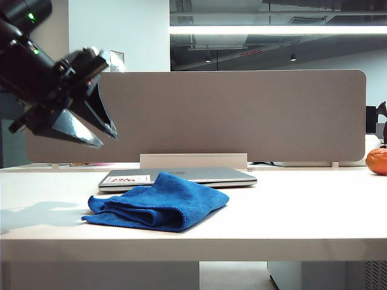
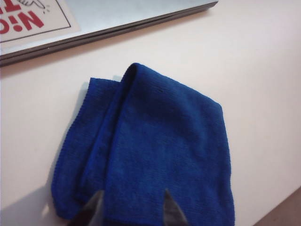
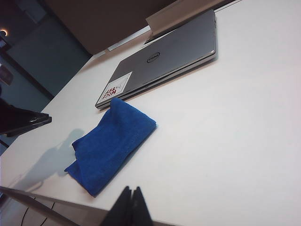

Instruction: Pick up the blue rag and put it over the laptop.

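The blue rag (image 1: pixel 160 202) lies folded and rumpled on the white table, its far edge a little short of the front of the shut silver laptop (image 1: pixel 199 176). My left gripper (image 1: pixel 107 139) hangs in the air above and to the left of the rag, fingers apart and empty. In the left wrist view the rag (image 2: pixel 155 150) spreads below the open left gripper (image 2: pixel 132 193), with the laptop's stickered corner (image 2: pixel 117 19) beyond it. My right gripper (image 3: pixel 131 189) is shut and empty near the table's front edge, well short of the rag (image 3: pixel 113 146) and the laptop (image 3: pixel 169 52).
A grey partition (image 1: pixel 242 115) stands behind the laptop, with a low white strip (image 1: pixel 193 161) at its foot. An orange fruit (image 1: pixel 377 161) sits at the far right. The table's front edge (image 1: pixel 193 241) runs just in front of the rag.
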You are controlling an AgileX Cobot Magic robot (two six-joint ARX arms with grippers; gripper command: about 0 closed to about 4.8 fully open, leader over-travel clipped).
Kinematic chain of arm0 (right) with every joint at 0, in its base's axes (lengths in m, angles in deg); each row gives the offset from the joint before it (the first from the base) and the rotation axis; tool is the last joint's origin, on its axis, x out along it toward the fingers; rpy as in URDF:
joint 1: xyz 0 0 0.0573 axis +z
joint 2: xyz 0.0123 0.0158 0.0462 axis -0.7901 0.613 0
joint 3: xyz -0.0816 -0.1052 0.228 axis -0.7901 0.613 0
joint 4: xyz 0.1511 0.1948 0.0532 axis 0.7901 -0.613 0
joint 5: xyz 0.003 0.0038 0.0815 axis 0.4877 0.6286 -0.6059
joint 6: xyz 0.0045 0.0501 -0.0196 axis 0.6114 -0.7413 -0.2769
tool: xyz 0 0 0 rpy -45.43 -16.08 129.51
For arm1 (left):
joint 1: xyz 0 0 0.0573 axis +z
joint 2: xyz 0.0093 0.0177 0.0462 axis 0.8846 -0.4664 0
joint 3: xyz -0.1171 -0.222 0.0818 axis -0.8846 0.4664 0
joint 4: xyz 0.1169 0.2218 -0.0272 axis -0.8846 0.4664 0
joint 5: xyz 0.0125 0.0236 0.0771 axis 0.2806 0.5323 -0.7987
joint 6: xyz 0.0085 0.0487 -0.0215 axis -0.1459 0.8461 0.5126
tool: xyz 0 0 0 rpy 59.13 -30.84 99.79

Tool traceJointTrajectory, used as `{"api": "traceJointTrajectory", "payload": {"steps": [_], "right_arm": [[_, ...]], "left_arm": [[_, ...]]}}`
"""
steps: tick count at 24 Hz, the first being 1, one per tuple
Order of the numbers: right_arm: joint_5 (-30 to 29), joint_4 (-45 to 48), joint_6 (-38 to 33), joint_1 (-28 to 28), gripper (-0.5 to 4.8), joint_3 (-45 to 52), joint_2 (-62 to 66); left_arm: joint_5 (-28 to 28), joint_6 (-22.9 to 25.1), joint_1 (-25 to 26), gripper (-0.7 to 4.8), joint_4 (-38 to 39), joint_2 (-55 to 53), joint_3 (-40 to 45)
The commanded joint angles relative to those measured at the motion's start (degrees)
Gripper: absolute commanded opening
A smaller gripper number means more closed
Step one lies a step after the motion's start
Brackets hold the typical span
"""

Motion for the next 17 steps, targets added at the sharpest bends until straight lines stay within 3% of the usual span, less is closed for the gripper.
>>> {"api": "traceJointTrajectory", "payload": {"steps": [1, 3, 4, 6, 11, 13, 17], "right_arm": [[-0.02, 0.74, -0.02, -0.02, 0.00, 0.28, -0.13], [0.00, 0.76, -0.02, -0.02, 0.00, 0.28, -0.13], [0.00, 0.74, 0.00, -0.04, 0.00, 0.28, -0.13], [-0.02, 0.74, 0.00, -0.02, 0.00, 0.28, -0.13], [0.00, 0.74, 0.00, -0.02, 0.00, 0.28, -0.11], [0.00, 0.72, 0.00, -0.02, 0.00, 0.28, -0.13], [0.00, 0.70, 0.00, -0.04, 0.00, 0.28, -0.11]], "left_arm": [[-0.15, 1.86, -0.02, 1.54, -0.59, -2.16, -2.01], [-0.13, 2.84, -0.02, 1.77, -0.59, -3.54, -2.99], [-0.17, 2.84, 0.00, 2.39, -0.59, -4.74, -3.82], [-0.17, 2.86, 0.00, 2.88, -0.70, -6.01, -4.52], [-2.84, 5.90, 0.00, 2.92, -0.72, -8.46, -4.68], [-6.45, 6.34, 0.00, 4.06, -0.42, -9.90, -4.68], [-6.34, 6.43, 0.00, 4.09, -0.20, -11.28, -4.68]]}}
